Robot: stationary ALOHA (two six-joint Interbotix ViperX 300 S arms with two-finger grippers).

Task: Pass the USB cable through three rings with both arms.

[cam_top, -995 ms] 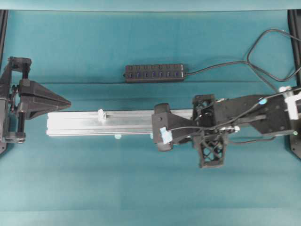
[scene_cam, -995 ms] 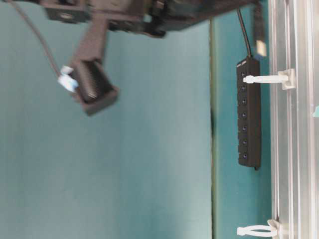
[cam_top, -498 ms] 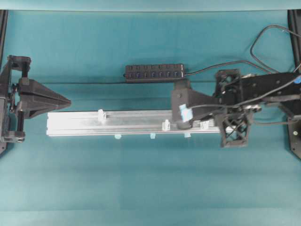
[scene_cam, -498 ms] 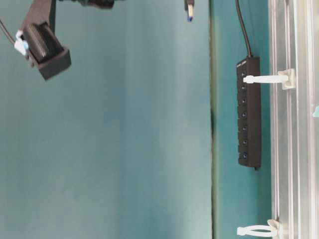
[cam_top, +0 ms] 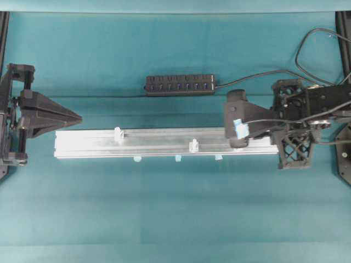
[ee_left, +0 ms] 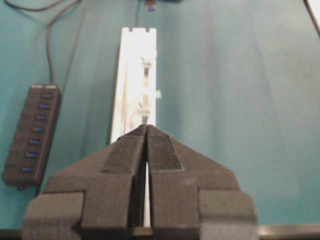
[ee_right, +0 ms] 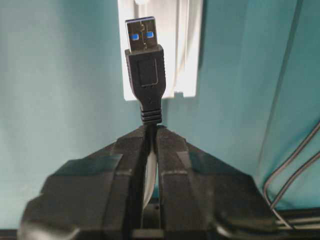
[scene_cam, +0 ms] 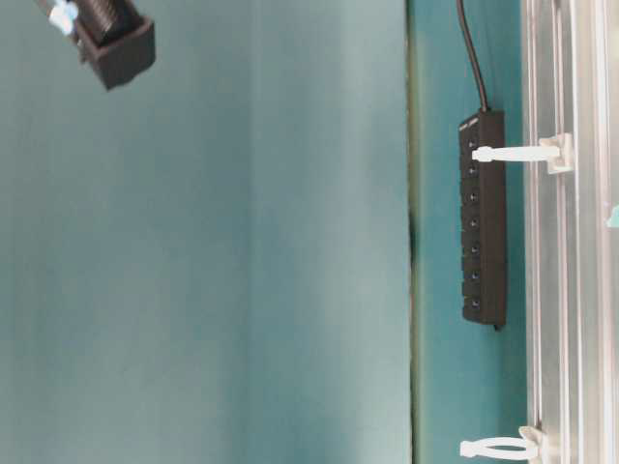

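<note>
No readable text, brand or numbers in any view. The USB cable [ee_right: 144, 80] plug face has only a blank embossed rectangle; the hub [cam_top: 180, 85] port markings are too small to read.

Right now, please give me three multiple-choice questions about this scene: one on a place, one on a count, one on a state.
1. Where does the multi-port hub lie?
A. on the rail
B. on the cloth beyond the rail
C. in the left gripper

2. How many ports show on the hub?
A. seven
B. three
C. twelve

3. What does the right gripper do?
A. stands wide open
B. clamps the hub
C. is shut on the USB cable

Answers: 1 B, the overhead view shows it apart from the rail; 2 A, the left wrist view shows seven blue ports; 3 C, the plug sticks out from the closed fingers.
</note>
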